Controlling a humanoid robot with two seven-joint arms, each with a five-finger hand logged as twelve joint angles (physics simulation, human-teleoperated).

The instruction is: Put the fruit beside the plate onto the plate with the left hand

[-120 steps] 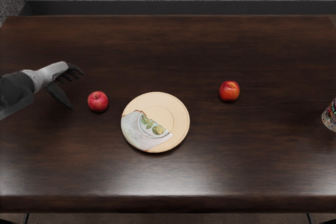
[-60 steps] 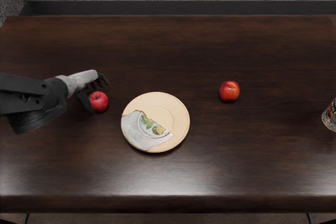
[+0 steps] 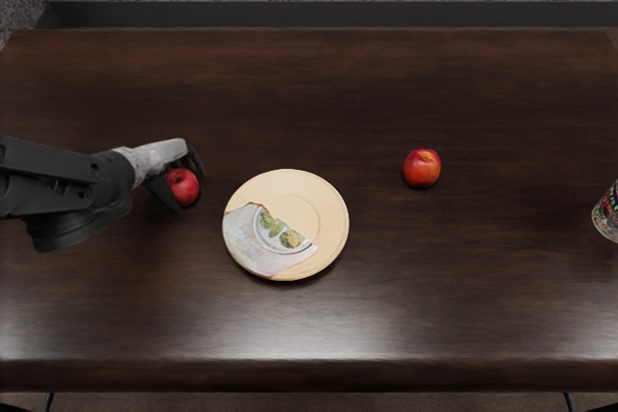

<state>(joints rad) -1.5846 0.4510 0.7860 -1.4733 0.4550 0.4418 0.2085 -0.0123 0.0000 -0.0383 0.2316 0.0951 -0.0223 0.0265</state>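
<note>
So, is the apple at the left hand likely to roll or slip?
Likely rolls if nudged: the apple is round, on a glossy table. Its smooth skin may slip in the left hand. Looks firm, so squeezing should be safe.

one head view, slanting down, table [image 3: 309,335] filling frame
</note>
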